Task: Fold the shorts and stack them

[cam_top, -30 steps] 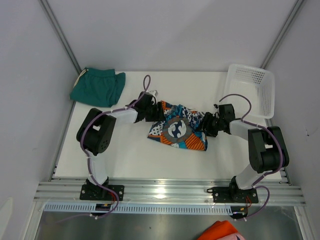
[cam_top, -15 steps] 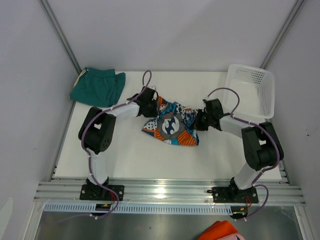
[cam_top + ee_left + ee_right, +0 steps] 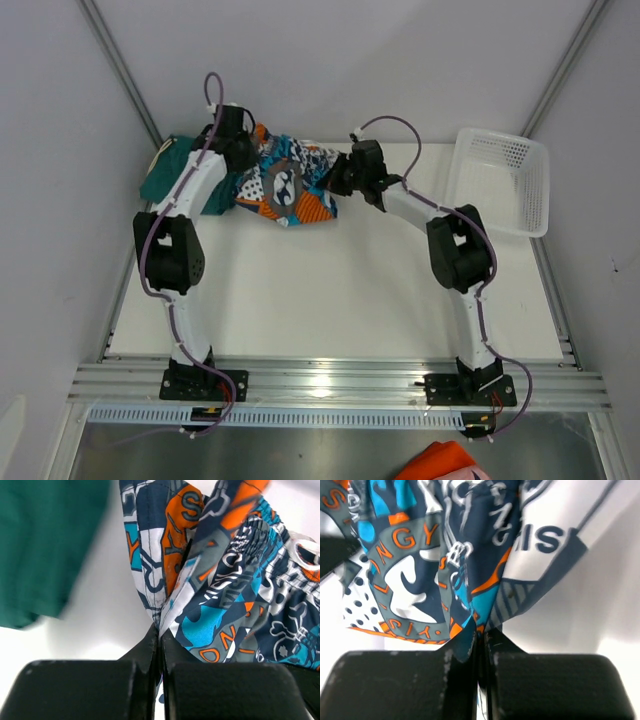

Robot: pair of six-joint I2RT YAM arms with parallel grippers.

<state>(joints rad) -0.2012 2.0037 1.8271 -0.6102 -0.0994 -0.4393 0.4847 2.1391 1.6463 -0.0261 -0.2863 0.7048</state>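
The printed shorts hang stretched between both grippers at the back of the table, lifted off its surface. My left gripper is shut on their left edge, right beside and partly over the teal shorts, which lie at the back left corner. My right gripper is shut on their right edge. In the left wrist view the left gripper pinches the printed shorts, with the teal shorts to the left. In the right wrist view the right gripper pinches the printed shorts.
A white mesh basket stands at the back right corner. An orange cloth shows below the table's near rail. Grey walls close in the back and both sides.
Both grippers closed on the printed shorts at mid-table, then carried them up and to the back left, next to the teal shorts. Both arms now reach far back.
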